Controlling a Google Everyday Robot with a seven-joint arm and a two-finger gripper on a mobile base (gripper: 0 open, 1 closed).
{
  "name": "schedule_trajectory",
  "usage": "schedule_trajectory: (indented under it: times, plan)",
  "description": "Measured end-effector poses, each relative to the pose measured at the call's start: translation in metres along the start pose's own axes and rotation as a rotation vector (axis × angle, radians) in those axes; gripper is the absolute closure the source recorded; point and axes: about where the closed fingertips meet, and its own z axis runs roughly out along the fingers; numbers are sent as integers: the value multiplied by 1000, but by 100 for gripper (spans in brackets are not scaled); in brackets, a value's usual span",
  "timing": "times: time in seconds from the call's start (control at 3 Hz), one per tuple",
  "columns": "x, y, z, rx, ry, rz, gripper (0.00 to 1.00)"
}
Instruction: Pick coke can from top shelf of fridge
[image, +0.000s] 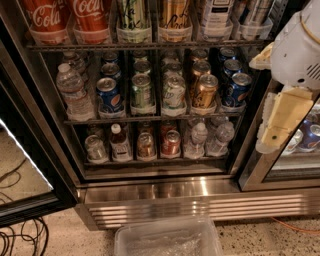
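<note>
Hanging right of the fridge (150, 192), the hand (274, 137) sits far from the coke can (46, 19).

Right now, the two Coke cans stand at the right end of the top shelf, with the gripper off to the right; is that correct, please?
Not quite: the camera view shows the coke cans at the left end of the top shelf; the gripper is off to the right.

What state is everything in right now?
fridge: door open.
coke cans: two, upright, left end of top shelf, untouched.
claw: outside at right, level with the middle shelf, far from the coke cans.
tub: on the floor in front of the fridge.
</note>
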Motion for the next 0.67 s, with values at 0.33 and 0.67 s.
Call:
schedule_trajectory:
  times: [0.33,0.67]
  plan:
    - [0,0,0,0,0,0,0]
    - [-27,-6,10,-15,-104,-14,0]
